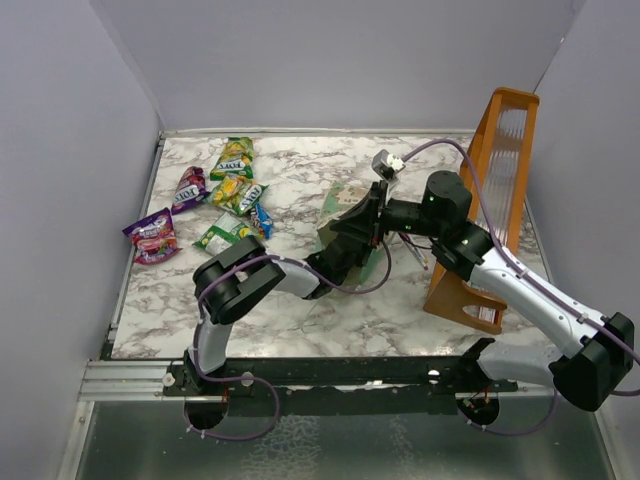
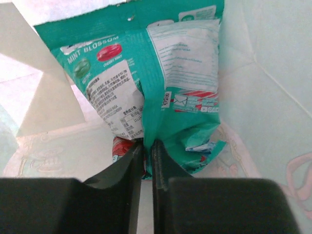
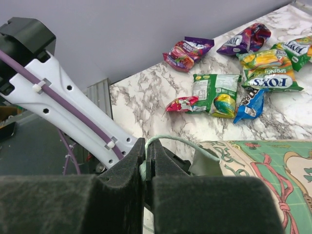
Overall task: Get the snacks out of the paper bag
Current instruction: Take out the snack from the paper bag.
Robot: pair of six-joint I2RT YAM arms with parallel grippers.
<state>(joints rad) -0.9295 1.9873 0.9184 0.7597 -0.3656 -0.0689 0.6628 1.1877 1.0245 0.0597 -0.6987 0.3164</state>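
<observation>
The mint-green paper bag (image 1: 343, 203) lies tipped on the marble table, mouth toward the arms. My left gripper (image 2: 145, 152) is inside it, shut on the bottom edge of a teal mint packet (image 2: 170, 73). A red part of that packet (image 2: 121, 145) shows just beside the fingers. My right gripper (image 3: 146, 152) is shut on the bag's thin loop handle (image 3: 170, 140), beside the printed bag side (image 3: 253, 165). Several packets lie out on the table at the left: green-yellow (image 1: 233, 158), purple (image 1: 152, 236), green (image 3: 217, 87) and blue (image 3: 247, 105).
A tall orange-brown wooden rack (image 1: 495, 180) stands at the right, close behind my right arm. Thin pens (image 1: 420, 252) lie by the rack's foot. The left arm's white link (image 3: 68, 97) crosses just left of my right gripper. Grey walls enclose the table.
</observation>
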